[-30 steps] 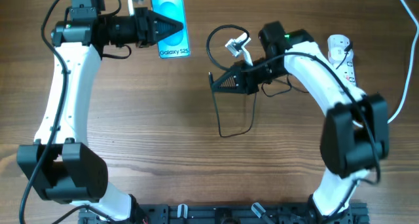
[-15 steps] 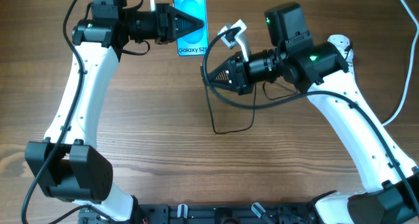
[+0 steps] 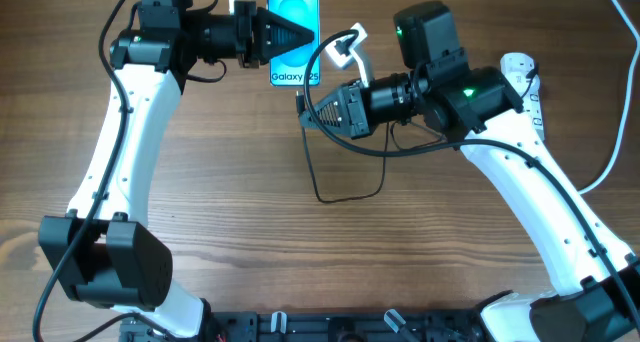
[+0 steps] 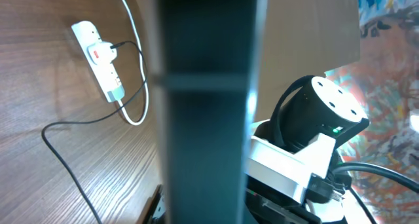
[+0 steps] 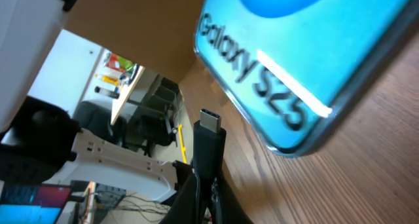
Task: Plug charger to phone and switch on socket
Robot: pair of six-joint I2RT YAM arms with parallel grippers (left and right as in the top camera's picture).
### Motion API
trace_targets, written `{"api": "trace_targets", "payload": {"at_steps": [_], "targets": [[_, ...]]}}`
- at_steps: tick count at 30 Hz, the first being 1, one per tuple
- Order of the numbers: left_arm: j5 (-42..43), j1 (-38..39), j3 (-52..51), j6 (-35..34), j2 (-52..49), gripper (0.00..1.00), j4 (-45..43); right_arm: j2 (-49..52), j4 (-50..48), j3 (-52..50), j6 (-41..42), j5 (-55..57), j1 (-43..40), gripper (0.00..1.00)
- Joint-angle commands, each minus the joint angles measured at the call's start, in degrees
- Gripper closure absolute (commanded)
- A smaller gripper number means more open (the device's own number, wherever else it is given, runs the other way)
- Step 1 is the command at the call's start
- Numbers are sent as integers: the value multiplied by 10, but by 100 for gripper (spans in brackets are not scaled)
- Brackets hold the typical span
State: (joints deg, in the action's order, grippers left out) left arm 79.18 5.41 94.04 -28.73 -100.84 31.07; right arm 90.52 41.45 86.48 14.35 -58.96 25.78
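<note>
phone (image 3: 298,0): cyan screen facing up, "Galaxy S25" text at near end, white edges. I see it at far side of table, pinched in left gripper (image 3: 303,34).
charger (image 3: 345,194): thin black cable, loose loop on wood mid-table. Connector tip (image 5: 211,127) sticks out of right gripper (image 3: 303,109), close to phone's bottom edge, not in.
socket (image 3: 530,82): short white strip, red marks, far right, flat on table. Can't tell switch state.
</note>
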Motion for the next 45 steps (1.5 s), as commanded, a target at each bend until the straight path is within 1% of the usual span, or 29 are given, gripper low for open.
{"api": "trace_targets", "payload": {"at_steps": [1, 3, 5, 9, 11, 16, 18, 20, 24, 28, 37, 41, 45], "targets": [[-16, 4, 4, -32, 9, 96, -5, 0, -5, 4, 13, 18, 1, 96], [-60, 11, 4, -48, 9, 96, -5, 0, -2, 4, 21, 46, 2, 96], [-97, 21, 4, -48, 9, 96, -5, 0, 0, 4, 23, 62, 2, 96], [-149, 38, 4, -48, 9, 96, -5, 0, 0, 4, 23, 64, 1, 96], [-161, 41, 4, -47, 9, 96, -5, 0, 3, 4, 23, 73, 1, 96], [-161, 41, 4, -40, 9, 96, -5, 0, 29, 4, 21, 112, 1, 96], [-161, 41, 4, -3, 9, 96, -4, 0, 30, 4, 21, 114, 1, 96], [-160, 41, 4, 14, 9, 96, 1, 0, 29, 4, 21, 114, 1, 96], [-160, 41, 4, 23, 9, 96, 2, 0, 30, 4, 22, 131, 1, 96], [-149, 41, 4, 60, 9, 96, 8, 0, 30, 4, 22, 141, 1, 96], [-150, 41, 4, 60, 9, 96, 9, 0, 30, 4, 23, 157, 1, 96], [-150, 41, 4, 43, 9, 96, 9, 0, 30, 4, 23, 157, 1, 96], [-150, 41, 4, 43, 9, 96, 11, 0, 35, 4, 24, 157, 1, 96]]}}
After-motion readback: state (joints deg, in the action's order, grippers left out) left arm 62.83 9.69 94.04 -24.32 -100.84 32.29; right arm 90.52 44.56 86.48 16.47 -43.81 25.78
